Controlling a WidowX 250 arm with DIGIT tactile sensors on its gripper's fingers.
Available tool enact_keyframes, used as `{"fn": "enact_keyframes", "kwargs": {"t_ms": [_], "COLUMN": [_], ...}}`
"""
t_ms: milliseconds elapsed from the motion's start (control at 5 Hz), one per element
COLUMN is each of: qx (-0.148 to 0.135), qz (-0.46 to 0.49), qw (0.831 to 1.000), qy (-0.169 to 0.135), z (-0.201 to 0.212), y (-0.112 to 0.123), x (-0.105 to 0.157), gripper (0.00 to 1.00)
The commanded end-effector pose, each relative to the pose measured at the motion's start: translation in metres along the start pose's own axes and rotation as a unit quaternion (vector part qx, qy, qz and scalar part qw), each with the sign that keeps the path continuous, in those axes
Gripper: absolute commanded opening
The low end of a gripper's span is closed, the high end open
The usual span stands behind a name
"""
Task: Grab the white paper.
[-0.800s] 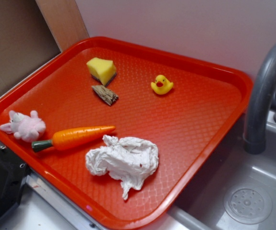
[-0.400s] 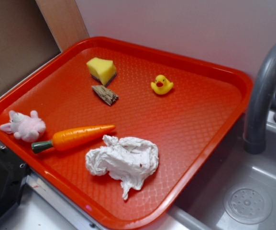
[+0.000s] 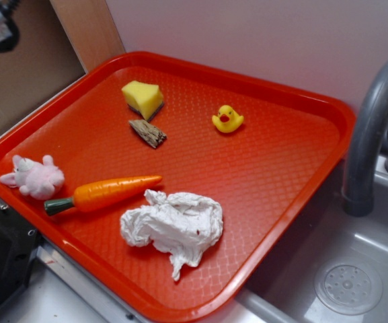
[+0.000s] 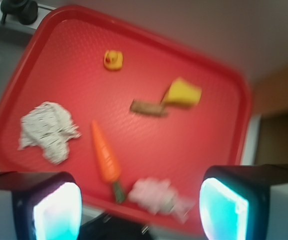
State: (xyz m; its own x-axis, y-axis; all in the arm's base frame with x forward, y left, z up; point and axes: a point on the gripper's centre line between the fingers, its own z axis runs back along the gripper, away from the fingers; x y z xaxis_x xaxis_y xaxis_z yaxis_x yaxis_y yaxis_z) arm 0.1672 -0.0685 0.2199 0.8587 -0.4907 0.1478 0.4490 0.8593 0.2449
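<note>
**Mia:** What is closest to us in the side view?

**Ben:** The crumpled white paper wad. It lies on the bumpy red plastic tray, near the front edge, at about 6 o'clock on the tray. It has a tiny red speck on it.

**Mia:** And next to it?

**Ben:** The orange toy carrot with a green stem is just beside the paper, at its 10 o'clock. Left of that, at the tray's 9 o'clock, sits the fluffy pale pink bunny.

**Mia:** What is farther back?

**Ben:** A small brown wood-like chip, then a yellow sponge block at 12 o'clock, and a little yellow rubber duck at 1 o'clock. A grey curved tap stands off to the right.

**Mia:** Where is the black robot gripper?

**Ben:** High up, holding nothing. In the blurry wrist view its two fingers stand wide apart. The paper sits well away from them, up at 10 o'clock, not between the jaws.
</note>
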Motion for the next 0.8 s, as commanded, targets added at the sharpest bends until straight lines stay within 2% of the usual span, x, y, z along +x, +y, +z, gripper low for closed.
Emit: {"fn": "enact_keyframes", "kwargs": {"t_ms": [0,200,400,600], "qx": [-0.039,-0.062,-0.059,-0.052], "qz": [-0.254,-0.377,-0.413,-0.421], "qw": [0.966,0.924,0.909,0.905], "qy": [-0.029,-0.019,0.013,0.033], "z": [-0.035,-0.059,-0.083,-0.106], "y": [-0.097,-0.115,-0.115,-0.119], "x": [0.020,0.011,0.003,-0.006], "gripper": [1.00,1.00,1.00,1.00]}}
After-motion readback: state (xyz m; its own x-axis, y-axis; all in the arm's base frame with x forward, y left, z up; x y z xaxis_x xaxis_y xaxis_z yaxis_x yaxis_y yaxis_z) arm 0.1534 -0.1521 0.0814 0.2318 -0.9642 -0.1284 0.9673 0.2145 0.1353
